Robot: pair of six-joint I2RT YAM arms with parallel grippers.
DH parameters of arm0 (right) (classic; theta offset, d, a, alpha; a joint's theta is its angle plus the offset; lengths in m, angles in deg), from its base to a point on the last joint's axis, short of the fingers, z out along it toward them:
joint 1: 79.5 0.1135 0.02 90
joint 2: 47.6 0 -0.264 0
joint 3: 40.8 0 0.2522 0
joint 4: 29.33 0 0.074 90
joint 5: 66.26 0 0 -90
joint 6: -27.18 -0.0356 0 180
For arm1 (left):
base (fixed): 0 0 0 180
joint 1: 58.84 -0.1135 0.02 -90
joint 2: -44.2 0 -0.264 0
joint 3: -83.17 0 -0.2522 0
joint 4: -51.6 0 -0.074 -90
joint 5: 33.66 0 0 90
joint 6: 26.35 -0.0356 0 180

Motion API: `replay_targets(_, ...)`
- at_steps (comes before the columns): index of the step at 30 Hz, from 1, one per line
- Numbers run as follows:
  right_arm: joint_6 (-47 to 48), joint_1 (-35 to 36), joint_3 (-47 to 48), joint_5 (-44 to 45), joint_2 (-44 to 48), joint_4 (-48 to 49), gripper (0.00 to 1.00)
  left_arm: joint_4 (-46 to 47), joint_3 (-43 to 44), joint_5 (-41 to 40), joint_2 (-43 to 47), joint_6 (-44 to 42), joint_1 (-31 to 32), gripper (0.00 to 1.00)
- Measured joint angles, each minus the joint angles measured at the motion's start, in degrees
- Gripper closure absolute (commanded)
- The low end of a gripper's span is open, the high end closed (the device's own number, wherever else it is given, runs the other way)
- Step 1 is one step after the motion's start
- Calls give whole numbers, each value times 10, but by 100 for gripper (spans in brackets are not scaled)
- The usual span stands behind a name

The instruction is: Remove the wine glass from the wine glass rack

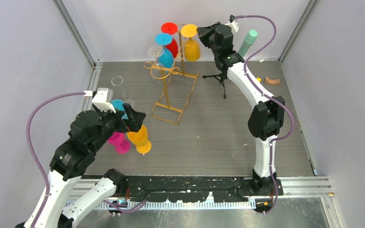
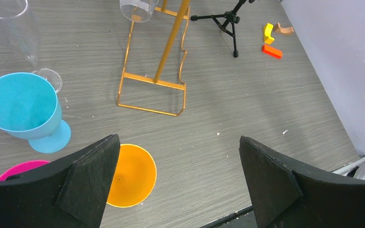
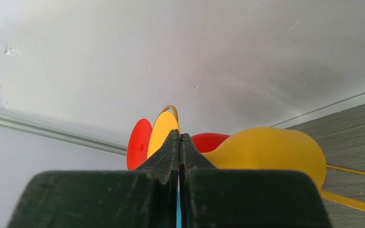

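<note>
Right claw pinched shut at the yellow glass, which is not off the rack yet

The wine glass rack [image 2: 171, 42] stands at the back of the table. The yellow wine glass [image 1: 192, 49] hangs upside down off its top right arm, with a red glass [image 1: 172, 46] just beside it. My right gripper [image 3: 178, 137] is up there, jaws squeezed fully together by the foot [image 3: 164, 130]. The stem's hidden behind my fingers, so honestly I can't tell if I've caught it. My left gripper [image 2: 178, 138] hangs wide open and empty near the front. If the stem's in, I'd guess the trick is sliding the foot out the hook's open end, slow and level, without bumping the red one.
</note>
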Motion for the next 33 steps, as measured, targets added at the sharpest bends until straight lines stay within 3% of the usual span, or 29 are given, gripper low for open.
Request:
replay_targets(21, -21, 0, -66, 65, 73, 20, 100, -4, 0, -12, 0, -1, 0, 0)
replay_targets(33, -51, 0, -197, 67, 177, 17, 100, -3, 0, -12, 0, 5, 0, 0)
